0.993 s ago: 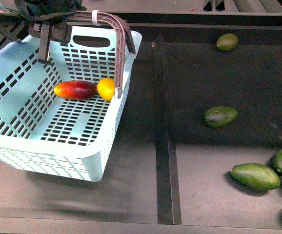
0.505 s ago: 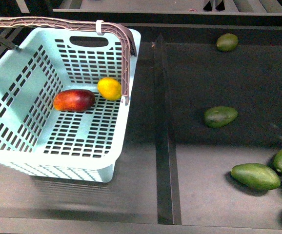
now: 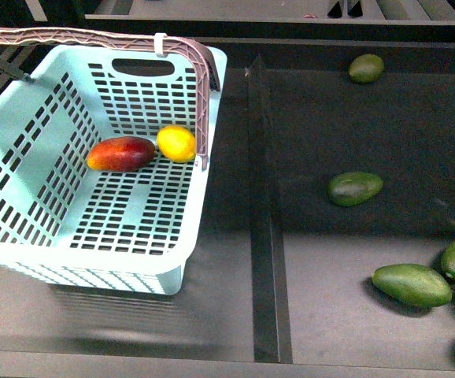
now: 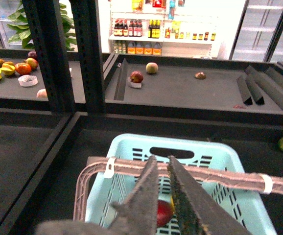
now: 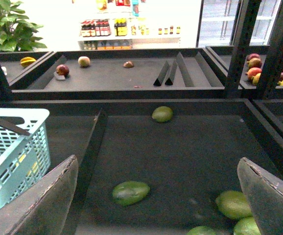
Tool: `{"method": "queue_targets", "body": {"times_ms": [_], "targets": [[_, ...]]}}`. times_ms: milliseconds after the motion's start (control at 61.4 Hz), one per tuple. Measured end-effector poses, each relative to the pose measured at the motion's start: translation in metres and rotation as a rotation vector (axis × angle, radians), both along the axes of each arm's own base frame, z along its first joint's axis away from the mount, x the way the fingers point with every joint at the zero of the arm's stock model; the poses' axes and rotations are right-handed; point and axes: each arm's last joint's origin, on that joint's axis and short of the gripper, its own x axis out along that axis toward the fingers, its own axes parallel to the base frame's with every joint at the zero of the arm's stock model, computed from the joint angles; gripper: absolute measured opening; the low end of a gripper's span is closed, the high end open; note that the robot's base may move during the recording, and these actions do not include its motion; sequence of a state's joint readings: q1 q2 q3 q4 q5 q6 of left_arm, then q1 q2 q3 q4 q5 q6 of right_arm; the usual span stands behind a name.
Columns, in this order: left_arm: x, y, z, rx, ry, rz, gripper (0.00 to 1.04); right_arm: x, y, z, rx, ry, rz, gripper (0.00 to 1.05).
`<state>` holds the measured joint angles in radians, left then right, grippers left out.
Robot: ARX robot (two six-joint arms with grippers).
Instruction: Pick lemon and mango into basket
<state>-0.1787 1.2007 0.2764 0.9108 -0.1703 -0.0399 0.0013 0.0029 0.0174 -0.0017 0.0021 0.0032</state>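
the lemon point(image 3: 177, 143) and the mango point(image 3: 120, 153) are lying side by side, touching, on the slotted floor of the basket point(image 3: 23, 150), so you are finishing. keep both arms clear of the brown handle point(image 3: 94, 35). the left gripper point(image 4: 162, 183) is hovering above that handle, fingers nearly closed and gripping nothing. the right gripper point(image 5: 156, 196) is spread wide, empty, over green fruit point(image 5: 130, 192).

This looked like a grocery shop: beyond the left gripper's fingers point(image 4: 149, 196) stood shelves of bottled drinks point(image 4: 136, 28), dark produce trays point(image 4: 180, 90) with loose fruit, and what seemed glass-doored fridges point(image 4: 266, 24).
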Motion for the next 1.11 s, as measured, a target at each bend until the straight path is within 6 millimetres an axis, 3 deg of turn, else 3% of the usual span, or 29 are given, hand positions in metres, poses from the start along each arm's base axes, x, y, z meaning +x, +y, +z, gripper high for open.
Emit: {"method": "queue_targets", "body": {"times_ms": [114, 391, 602, 1107], "targets": [[-0.021, 0.011, -0.005, 0.018, -0.010, 0.002, 0.04, 0.000, 0.000, 0.000, 0.000, 0.000, 0.000, 0.96], [-0.051, 0.026, -0.014, 0.024, -0.004, -0.021, 0.04, 0.000, 0.000, 0.000, 0.000, 0.000, 0.000, 0.96], [-0.066, 0.033, -0.027, 0.026, 0.005, 0.003, 0.04, 0.000, 0.000, 0.000, 0.000, 0.000, 0.000, 0.96], [-0.091, 0.033, -0.018, 0.026, -0.027, 0.004, 0.04, 0.000, 0.000, 0.000, 0.000, 0.000, 0.000, 0.96]]}}
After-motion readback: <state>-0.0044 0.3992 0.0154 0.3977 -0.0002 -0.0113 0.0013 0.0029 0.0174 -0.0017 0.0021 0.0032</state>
